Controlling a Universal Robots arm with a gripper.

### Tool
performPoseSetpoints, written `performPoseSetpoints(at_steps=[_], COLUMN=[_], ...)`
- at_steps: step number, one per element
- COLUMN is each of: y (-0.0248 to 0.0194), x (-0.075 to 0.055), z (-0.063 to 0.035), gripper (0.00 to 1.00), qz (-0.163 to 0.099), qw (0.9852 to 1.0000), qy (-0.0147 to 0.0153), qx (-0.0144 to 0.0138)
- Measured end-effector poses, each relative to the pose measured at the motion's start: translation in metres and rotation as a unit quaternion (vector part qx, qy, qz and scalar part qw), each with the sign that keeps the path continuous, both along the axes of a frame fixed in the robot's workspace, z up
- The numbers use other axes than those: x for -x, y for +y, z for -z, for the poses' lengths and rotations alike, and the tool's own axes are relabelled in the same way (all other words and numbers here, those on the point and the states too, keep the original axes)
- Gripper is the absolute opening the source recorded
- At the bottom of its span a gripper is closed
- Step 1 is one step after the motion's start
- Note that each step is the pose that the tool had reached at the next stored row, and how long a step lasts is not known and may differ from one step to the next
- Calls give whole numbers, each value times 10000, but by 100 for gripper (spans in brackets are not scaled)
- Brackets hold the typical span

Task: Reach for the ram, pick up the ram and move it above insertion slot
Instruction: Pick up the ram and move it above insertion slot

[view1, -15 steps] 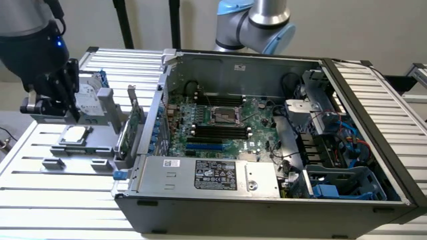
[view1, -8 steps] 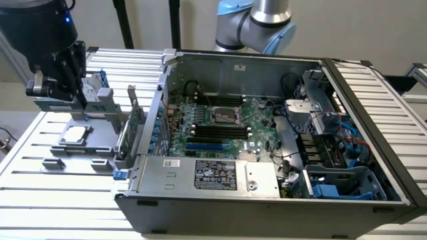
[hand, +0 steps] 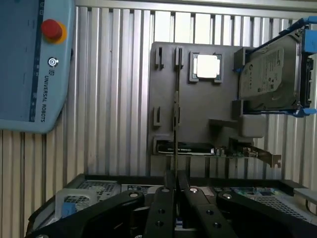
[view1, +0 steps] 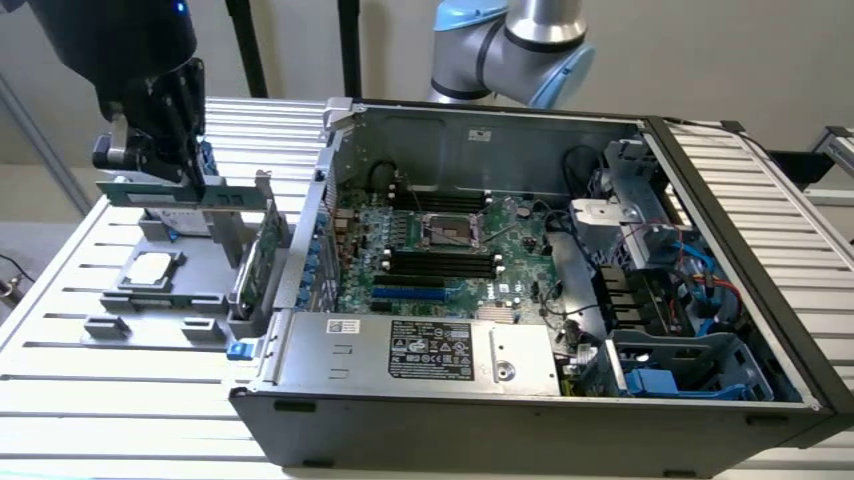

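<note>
Green thin ram (view1: 180,192) pinched in black claw (hand: 175,179).

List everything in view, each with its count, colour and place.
long thin green RAM stick: one, green, held above the grey holder
grey plastic parts holder: one, grey, on the table beside the case
square silver processor chip: one, silver, in a holder pocket
silver boxy hard drive: one, silver with blue brackets, at the holder's edge
green expansion card with metal bracket: one, green, upright in the holder
open black computer case: one, black, exterior view's right, motherboard exposed
slatted aluminium table: one, silver, under everything
blue-grey teach pendant: one, red button, on the table
black gripper: one, black, shut on the RAM stick
</note>
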State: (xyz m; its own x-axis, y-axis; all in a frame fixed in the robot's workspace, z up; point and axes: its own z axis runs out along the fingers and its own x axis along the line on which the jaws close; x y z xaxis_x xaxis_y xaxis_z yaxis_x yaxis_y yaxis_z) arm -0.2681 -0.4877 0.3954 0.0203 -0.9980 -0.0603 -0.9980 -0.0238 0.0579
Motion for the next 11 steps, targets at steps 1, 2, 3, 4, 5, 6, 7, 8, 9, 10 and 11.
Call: performPoseSetpoints(at_steps=[1, 2, 3, 4, 5, 6, 7, 8, 9, 10, 11], y=[0, 0, 0, 1, 1, 1, 1, 1, 2, 3, 3], x=[-45, -90, -135, -180, -227, -274, -319, -364, -409, -452, -501], z=[0, 0, 0, 0, 0, 0, 0, 0, 0, 0, 0], gripper=[13, 13, 13, 13, 13, 13, 13, 13, 13, 13, 13], qz=[0, -1, -1, -1, -1, -1, -1, -2, -1, -1, -1], qw=[10000, 10000, 10000, 10000, 10000, 10000, 10000, 10000, 10000, 10000, 10000], qy=[0, 1, 1, 1, 1, 2, 2, 2, 2, 2, 2], qx=[-1, -1, -1, -1, -1, -1, -1, -1, -1, -1, -1])
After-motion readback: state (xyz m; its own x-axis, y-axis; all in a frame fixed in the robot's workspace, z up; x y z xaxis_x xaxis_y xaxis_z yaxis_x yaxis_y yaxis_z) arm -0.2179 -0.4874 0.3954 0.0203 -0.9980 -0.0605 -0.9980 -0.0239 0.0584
